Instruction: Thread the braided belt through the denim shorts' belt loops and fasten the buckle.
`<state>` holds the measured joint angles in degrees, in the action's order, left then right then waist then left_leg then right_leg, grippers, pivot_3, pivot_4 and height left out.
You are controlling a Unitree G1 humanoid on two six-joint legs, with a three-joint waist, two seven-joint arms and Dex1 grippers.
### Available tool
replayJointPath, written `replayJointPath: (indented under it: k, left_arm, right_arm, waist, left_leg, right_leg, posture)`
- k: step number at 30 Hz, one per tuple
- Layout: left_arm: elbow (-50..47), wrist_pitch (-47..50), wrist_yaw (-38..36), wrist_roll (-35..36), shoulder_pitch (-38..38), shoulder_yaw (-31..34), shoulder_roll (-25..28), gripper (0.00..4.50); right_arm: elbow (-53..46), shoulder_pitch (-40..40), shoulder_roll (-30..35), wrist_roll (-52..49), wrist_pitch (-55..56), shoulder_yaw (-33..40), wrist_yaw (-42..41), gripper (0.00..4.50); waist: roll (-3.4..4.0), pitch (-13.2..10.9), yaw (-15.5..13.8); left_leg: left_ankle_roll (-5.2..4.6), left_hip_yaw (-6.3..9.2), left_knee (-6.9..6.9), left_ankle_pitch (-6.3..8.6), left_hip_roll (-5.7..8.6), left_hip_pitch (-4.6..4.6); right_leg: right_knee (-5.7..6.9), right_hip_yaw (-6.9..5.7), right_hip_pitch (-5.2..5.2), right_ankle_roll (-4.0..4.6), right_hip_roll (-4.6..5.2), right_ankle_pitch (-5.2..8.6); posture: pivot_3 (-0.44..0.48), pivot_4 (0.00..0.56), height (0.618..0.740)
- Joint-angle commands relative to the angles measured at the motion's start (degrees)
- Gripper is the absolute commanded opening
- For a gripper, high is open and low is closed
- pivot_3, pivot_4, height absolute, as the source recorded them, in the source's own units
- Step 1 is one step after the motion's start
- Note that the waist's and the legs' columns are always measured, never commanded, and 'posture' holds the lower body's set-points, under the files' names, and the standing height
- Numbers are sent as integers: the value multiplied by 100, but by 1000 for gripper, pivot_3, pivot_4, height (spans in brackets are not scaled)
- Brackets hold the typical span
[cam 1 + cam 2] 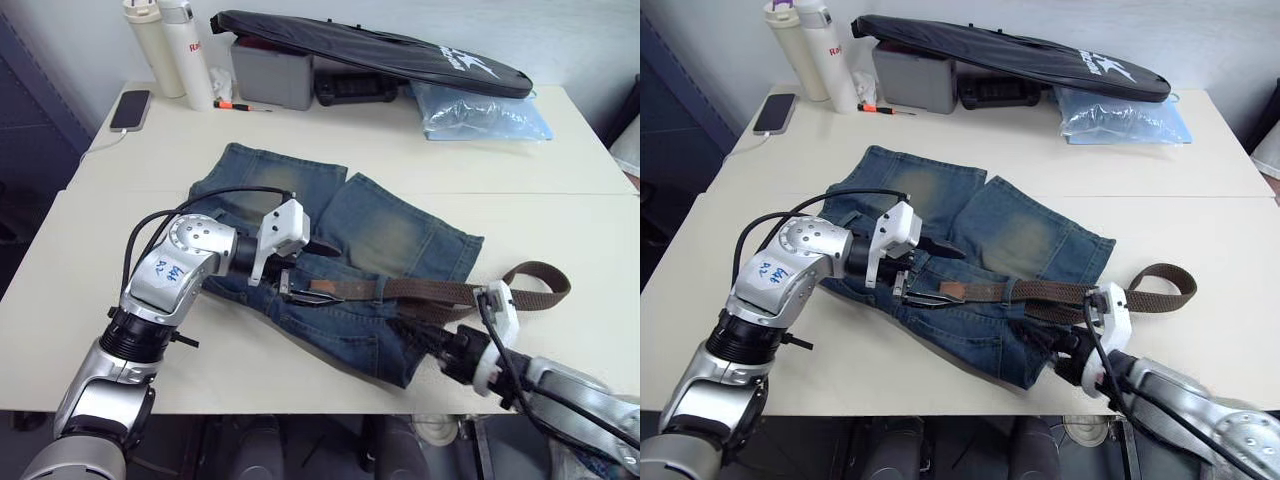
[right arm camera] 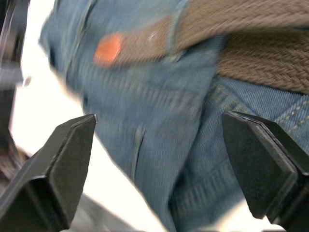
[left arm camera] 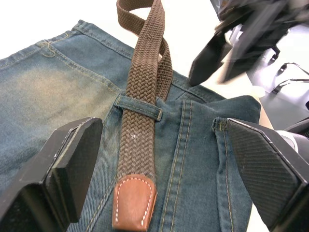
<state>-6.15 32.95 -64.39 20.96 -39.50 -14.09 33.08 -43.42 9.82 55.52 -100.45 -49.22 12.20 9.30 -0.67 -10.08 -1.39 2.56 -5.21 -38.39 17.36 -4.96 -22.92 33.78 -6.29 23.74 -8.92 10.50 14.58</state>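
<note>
Left wrist view: left gripper point(image 3: 159, 169) spread wide, empty, poised over braided belt point(image 3: 142, 111) passing under one belt loop point(image 3: 137, 107). Right gripper point(image 2: 169, 169) likewise parted, empty, at denim shorts point(image 1: 350, 250) on table point(image 1: 560, 230).

Faded blue denim shorts point(image 1: 340, 260) lay flat on the white table point(image 1: 560, 230), braided brown belt point(image 1: 440, 291) ran along the waistband, passed under one belt loop point(image 3: 138, 107), tan leather tip point(image 3: 133, 202) resting on denim, far end looped back beyond the shorts' edge
</note>
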Motion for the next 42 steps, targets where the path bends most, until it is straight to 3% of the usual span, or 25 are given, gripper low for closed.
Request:
replayJointPath:
  k: [1,6,12,16,19,25,27,35,42]
  left_arm:
    - [16,-190,-163,-54,-78,35,98,4500]
    - [33,-307,-416,-131,0,53,352,4500]
    - [-291,-320,-823,-16,343,215,956,4500]
    - [-363,-362,-999,35,456,335,1235,4500]
    - [-353,-369,-1021,16,491,417,1337,4500]
    - [-357,-354,-949,15,523,464,1324,4500]
    - [-389,-335,-887,25,546,441,1256,4500]
    - [-368,-331,-783,8,504,329,986,4500]
    - [-306,-365,-784,-52,410,234,792,4500]
  right_arm:
    - [-659,-573,847,1544,-208,35,-1721,4455]
    - [-1050,-1367,1563,3883,159,-1163,-3366,4455]
    - [-502,-2210,1280,6577,785,-3288,-4483,4455]
    - [-24,-2499,984,7603,1052,-3848,-4853,4455]
    - [329,-2641,762,8226,1232,-4033,-4975,3661]
    - [727,-2512,879,8840,1970,-3622,-5433,744]
    - [1197,-2315,1165,9177,2824,-3186,-5550,60]
    - [3178,-1561,1732,9471,5664,-2013,-6514,17]
    - [5161,-1903,1705,9732,7719,-1898,-7284,17]
  waist:
    - [0,0,-10]
    - [-4,-2,-27]
    - [-4,-2,1]
    - [-4,-3,3]
    - [-5,-2,-12]
    - [-6,-2,-9]
    - [-6,-3,-26]
    - [-6,-3,-23]
    - [-6,-4,-10]
  left_leg:
    - [0,0,-3,0,0,0]
    - [0,3,-20,1,0,-13]
    - [2,3,-56,13,0,-26]
    - [3,1,-59,14,0,-27]
    - [3,2,-63,14,0,-28]
    - [3,1,-63,14,0,-28]
    - [3,1,-63,14,0,-28]
    - [4,-2,-65,13,0,-25]
    - [4,-5,-69,13,0,-23]
  right_leg:
    - [1,0,0,0,0,0]
    - [-4,-1,1,0,1,0]
    - [-1,-1,2,-2,2,-1]
    - [4,0,6,-1,2,0]
    - [4,0,4,-1,2,0]
    - [6,0,4,-2,2,0]
    - [6,0,4,-2,2,-1]
    - [1,-1,-3,-11,2,-5]
    - [-2,0,-8,-14,3,-6]
  posture:
    - [0,150,739]
    - [0,150,739]
    - [0,150,739]
    - [0,150,739]
    - [0,150,739]
    - [0,150,739]
    - [0,150,739]
    - [0,150,739]
    - [0,150,739]
